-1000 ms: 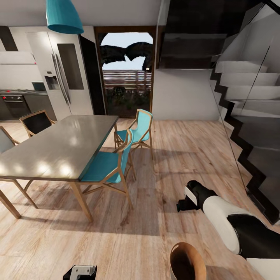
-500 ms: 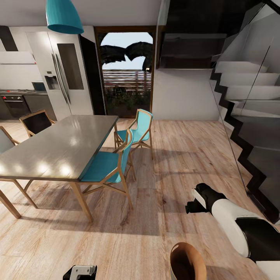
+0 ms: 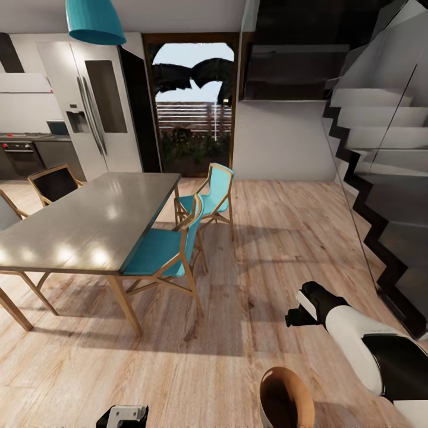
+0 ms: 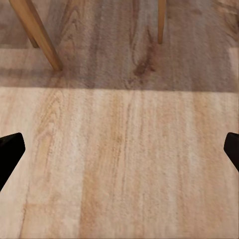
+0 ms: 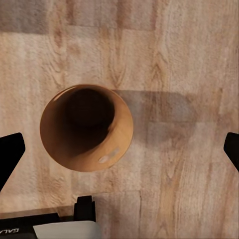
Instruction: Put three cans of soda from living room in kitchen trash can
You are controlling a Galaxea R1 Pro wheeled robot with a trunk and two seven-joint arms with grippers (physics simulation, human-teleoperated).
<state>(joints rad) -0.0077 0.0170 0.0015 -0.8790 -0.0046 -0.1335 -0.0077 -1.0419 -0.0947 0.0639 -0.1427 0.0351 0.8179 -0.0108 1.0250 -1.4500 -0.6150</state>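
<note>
Near the robot's base, low in the head view: the tash can (image 3: 286, 397) shows its brown inside and sits on the light wood floor (image 3: 279, 238).
Tash can from the right wrist view: its round mouth (image 5: 86, 128) opens toward the camera, empty as far as the dark inside lets one see; its shadow falls on the floor beside it.
Right gripper: its two black fingertips (image 5: 9, 155) sit at opposite edges of the right wrist view, spread wide and holding nothing, with the tash can between them and farther off.
Right arm: white and black (image 3: 351, 336), reaching forward over the floor at the right of the head view.
Left gripper: its fingertips (image 4: 8, 154) are likewise wide apart and empty, over bare floor, with wooden legs (image 4: 36, 32) ahead.
Dining table: grey top (image 3: 89, 223) on wooden legs, left of the robot, with two turquoise chairs (image 3: 166, 252) on its near side.
Kitchen: a steel fridge (image 3: 95, 116) and dark cabinets stand at the far left.
Beyond: a glass door (image 3: 193, 110) straight ahead, and a staircase (image 3: 380, 172) to the right.
</note>
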